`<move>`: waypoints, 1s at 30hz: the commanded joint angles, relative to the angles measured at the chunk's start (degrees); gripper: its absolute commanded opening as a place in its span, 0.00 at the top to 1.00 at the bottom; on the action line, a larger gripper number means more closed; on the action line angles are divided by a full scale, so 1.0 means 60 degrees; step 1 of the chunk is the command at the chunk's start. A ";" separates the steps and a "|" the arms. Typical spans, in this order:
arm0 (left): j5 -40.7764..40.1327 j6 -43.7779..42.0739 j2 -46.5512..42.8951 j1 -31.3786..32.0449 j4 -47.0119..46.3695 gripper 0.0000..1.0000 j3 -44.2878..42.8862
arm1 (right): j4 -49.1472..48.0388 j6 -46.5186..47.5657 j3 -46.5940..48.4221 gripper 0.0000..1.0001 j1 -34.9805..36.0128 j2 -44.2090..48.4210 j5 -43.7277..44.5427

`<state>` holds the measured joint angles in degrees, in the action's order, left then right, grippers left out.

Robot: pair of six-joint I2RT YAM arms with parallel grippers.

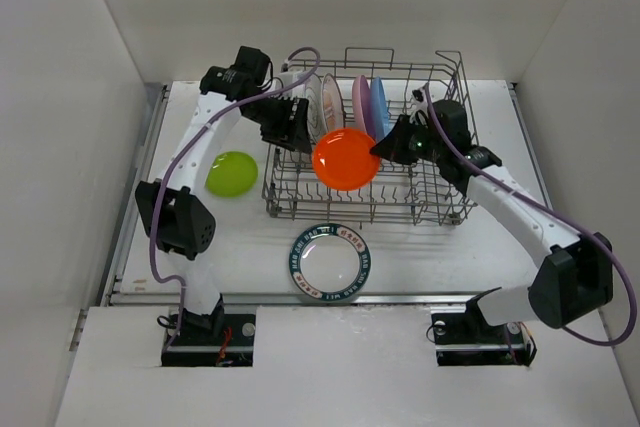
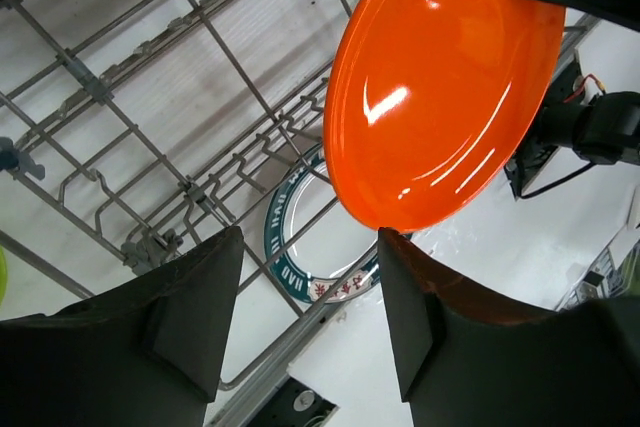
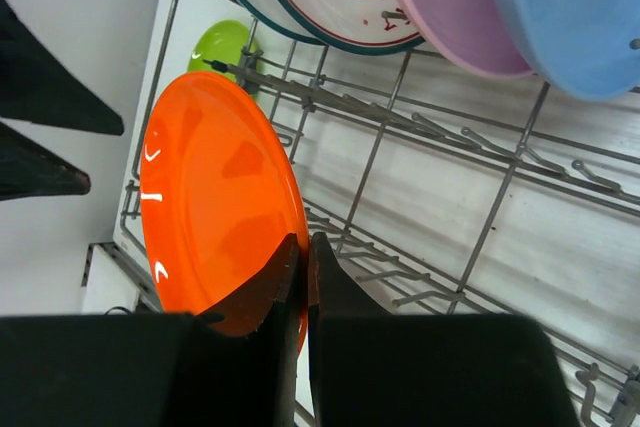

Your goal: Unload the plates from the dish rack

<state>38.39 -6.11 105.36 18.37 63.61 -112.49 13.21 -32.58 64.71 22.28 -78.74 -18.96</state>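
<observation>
Several plates stand on edge in the back row of the dish rack (image 1: 420, 209): white patterned plates (image 1: 322, 102) at its left end, then pink plate (image 1: 360, 97), then blue plate (image 1: 379, 105), faces turned toward the rack's ends. Lime green plate (image 1: 231, 173) lies flat on the table (image 1: 450, 257) just left of the rack. Teal-rimmed plate (image 1: 329, 262) lies flat just in front of the rack.

Upright tines and the rack's front wall sit under and around the orange plate (image 1: 346, 159). The plate is lifted over the rack's front-left part.

Right gripper (image 3: 303, 265) reaches in from the rack's right side, jaws pinched tight on the orange plate's rim, at its right edge in the top view.

Left gripper (image 2: 305, 317) is over the rack's left side, jaws apart, nothing between them. One of its fingers (image 2: 420, 317) is right at the plate's lower rim; contact, cannot tell.

Orange plate is tilted, not on edge: its face is mostly up and toward the left gripper. Round, so no long axis.
</observation>
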 commanded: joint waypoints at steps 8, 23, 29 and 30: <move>0.0823 0.0359 0.0413 0.0512 -0.0275 0.46 -0.0632 | -0.1733 -0.0708 0.0011 1.00 0.0183 -0.0148 -0.1249; 0.3063 0.0183 -0.0070 0.0089 0.0018 1.00 -0.0018 | -0.2071 -0.0532 0.0289 0.95 0.0754 -0.0427 -0.1527; 0.3035 0.0097 -0.0568 -0.1125 0.0351 1.00 -0.0234 | -0.1487 -0.0049 0.0801 0.29 0.0754 -0.0427 -0.1367; 0.3035 0.0095 -0.0568 -0.1346 0.0514 1.00 -0.0353 | -0.1310 0.0096 0.1078 0.22 0.0754 -0.0427 -0.1091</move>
<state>53.87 -3.90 107.28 14.20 64.49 -112.53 5.91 -34.04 66.28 26.37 -81.43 -27.46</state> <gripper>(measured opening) 0.080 0.742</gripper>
